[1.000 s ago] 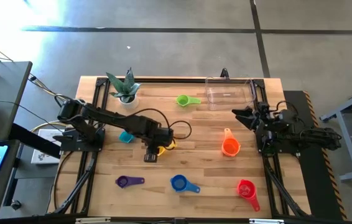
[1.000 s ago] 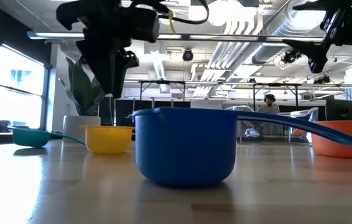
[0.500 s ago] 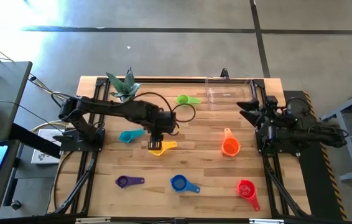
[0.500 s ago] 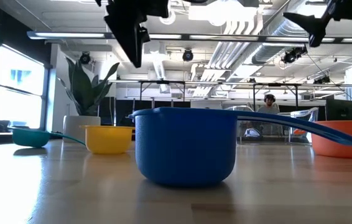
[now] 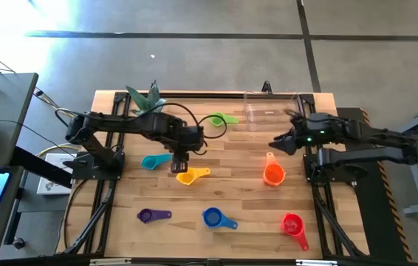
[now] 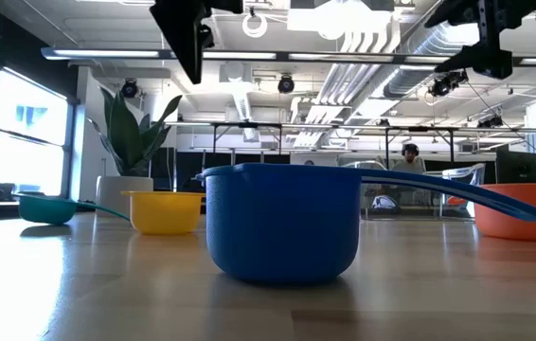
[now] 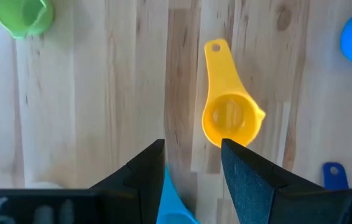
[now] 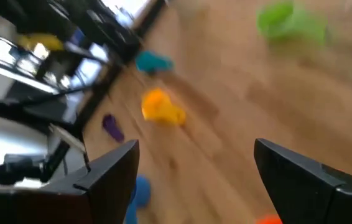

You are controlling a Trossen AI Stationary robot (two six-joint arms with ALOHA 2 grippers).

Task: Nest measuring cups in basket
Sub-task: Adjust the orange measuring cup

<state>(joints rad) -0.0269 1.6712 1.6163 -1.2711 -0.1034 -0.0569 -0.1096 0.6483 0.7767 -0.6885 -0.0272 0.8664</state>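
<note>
Yellow measuring cup [image 5: 186, 176] lies on the wooden table [image 5: 238, 199] at centre-left of the high view, teal cup [image 5: 152, 161] to its left. Just above it hovers the left gripper [image 5: 179, 164], fingers slightly parted, empty. Clear basket [image 5: 271, 110] sits upper right; the right gripper [image 5: 276, 143], wide open and empty, hangs below it.

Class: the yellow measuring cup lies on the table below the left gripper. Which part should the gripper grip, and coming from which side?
Grip the yellow measuring cup by its flat handle, coming from straight above. The handle lies free on the wood, pointing toward the right arm's side, and the left gripper, open, hovers close by.
</note>
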